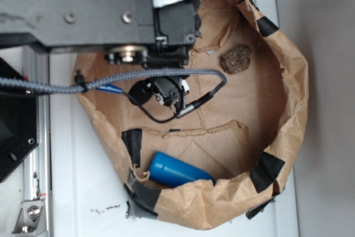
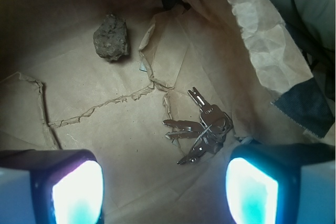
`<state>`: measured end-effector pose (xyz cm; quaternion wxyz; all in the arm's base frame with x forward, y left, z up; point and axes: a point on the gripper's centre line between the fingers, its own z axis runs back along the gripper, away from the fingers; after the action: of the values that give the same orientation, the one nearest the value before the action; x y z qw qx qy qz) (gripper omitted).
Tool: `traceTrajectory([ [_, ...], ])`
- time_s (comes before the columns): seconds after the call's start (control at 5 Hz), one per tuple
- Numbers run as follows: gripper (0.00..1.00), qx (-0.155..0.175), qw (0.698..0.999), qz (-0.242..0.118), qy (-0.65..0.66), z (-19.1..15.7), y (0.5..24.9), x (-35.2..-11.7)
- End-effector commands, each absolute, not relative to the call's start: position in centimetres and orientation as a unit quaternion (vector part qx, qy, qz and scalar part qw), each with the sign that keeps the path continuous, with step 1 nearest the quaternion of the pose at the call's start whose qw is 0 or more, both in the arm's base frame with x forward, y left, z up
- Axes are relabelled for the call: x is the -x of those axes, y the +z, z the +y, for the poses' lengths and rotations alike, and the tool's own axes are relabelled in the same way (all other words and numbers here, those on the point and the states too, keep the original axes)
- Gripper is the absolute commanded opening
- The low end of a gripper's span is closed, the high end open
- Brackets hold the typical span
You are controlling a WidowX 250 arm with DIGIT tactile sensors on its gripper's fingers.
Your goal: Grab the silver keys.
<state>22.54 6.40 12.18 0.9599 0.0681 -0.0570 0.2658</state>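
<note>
- Carrier: brown paper bag [image 1: 288, 81] lying opened out into a basin on the white worktop [image 1: 83, 181], its rim patched with black tape.
- Silver keys [image 2: 202, 129]: a fanned bunch on a ring, flat on the bag floor close under the rim wall on the wrist view's right. Not visible in the exterior view; the arm appears to cover them.
- End effector [image 2: 165, 187]: wide open, empty. Both lit fingertips sit at the wrist view's lower edge; the keys lie ahead of them, nearer the right pad [image 2: 252, 192], clear of both.
- Brown lump [image 2: 111, 36]: rock-like, on the bag floor well apart from the keys, towards the far rim.
- Blue cylinder [image 1: 178, 170]: lying against the bag's inner wall at the opposite rim from the lump.
- Progress: approach stage only. No contact, nothing lifted.
- Outstanding, by estimate: centre over the bunch, descend, close, lift.
</note>
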Motion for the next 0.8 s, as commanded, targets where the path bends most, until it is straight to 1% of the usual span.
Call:
traceTrajectory([
  [0.0, 1.00, -0.065, 0.947, -0.061, 0.308, 6.2, 11.2, -23.2],
  [0.2, 1.00, -0.063, 0.928, -0.058, 0.362, 5.1, 9.6, -23.9],
  [0.4, 1.00, -0.075, 0.903, -0.069, 0.417, 4.6, 8.7, -24.7],
  [0.6, 1.00, -0.119, 0.875, -0.095, 0.461, 5.9, 6.8, -25.0],
])
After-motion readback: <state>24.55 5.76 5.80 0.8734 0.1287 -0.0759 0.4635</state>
